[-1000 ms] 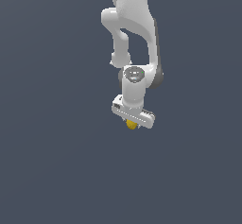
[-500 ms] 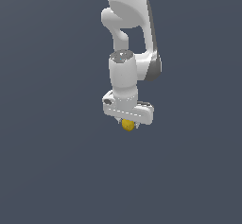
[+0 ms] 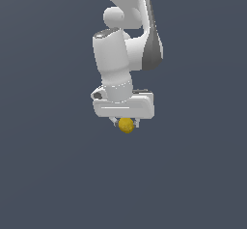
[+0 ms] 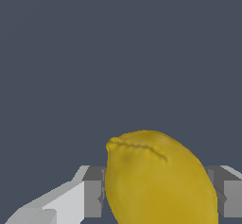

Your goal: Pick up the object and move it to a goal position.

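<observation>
The object (image 3: 126,125), a mustard-yellow, lemon-like ball, is held directly beneath the gripper (image 3: 126,122), with the jaws clamped on it from both sides. In the wrist view the object (image 4: 158,180) fills the gap between the two fingers (image 4: 92,197), which appear to press against its flanks. No contact between the object and the surface (image 3: 48,175) can be seen; it appears to be carried clear of it, though the plain grey ground makes the height hard to judge.

The step in hand is judged to be the carrying of the object to the goal. It is best done with the grip kept firm and the wrist kept level, since the object is rounded and lumpy and could roll or slip out between flat pads if the arm is swung sharply. A smooth, unhurried path is advised.

No goal marker is visible in either view, so its place relative to the object cannot be told. Nothing else is seen around the object, and no obstacle is shown.
</observation>
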You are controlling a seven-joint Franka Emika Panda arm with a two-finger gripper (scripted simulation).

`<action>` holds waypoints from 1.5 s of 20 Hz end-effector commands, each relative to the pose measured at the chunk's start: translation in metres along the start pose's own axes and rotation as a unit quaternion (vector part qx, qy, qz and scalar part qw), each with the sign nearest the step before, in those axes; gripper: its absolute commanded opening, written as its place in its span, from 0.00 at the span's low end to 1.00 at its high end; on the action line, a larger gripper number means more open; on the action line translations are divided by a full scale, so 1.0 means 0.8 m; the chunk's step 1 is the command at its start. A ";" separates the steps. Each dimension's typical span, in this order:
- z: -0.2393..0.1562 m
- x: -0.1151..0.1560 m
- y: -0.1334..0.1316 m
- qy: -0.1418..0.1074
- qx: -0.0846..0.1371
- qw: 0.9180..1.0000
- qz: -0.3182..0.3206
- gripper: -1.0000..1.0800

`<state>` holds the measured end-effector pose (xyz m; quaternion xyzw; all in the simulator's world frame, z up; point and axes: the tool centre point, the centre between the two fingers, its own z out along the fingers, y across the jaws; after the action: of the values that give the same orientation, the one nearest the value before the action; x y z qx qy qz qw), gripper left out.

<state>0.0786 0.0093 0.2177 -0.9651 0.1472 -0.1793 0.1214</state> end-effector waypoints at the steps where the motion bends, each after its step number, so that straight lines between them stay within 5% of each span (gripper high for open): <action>1: -0.020 0.017 -0.003 0.013 0.016 1.000 -0.013 0.00; 16: -0.136 0.099 -0.016 0.081 0.106 0.988 -0.081 0.00; 30: -0.264 0.165 -0.016 0.147 0.196 0.958 -0.147 0.00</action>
<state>0.1186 -0.0569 0.4420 -0.9014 -0.0096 -0.3520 0.2519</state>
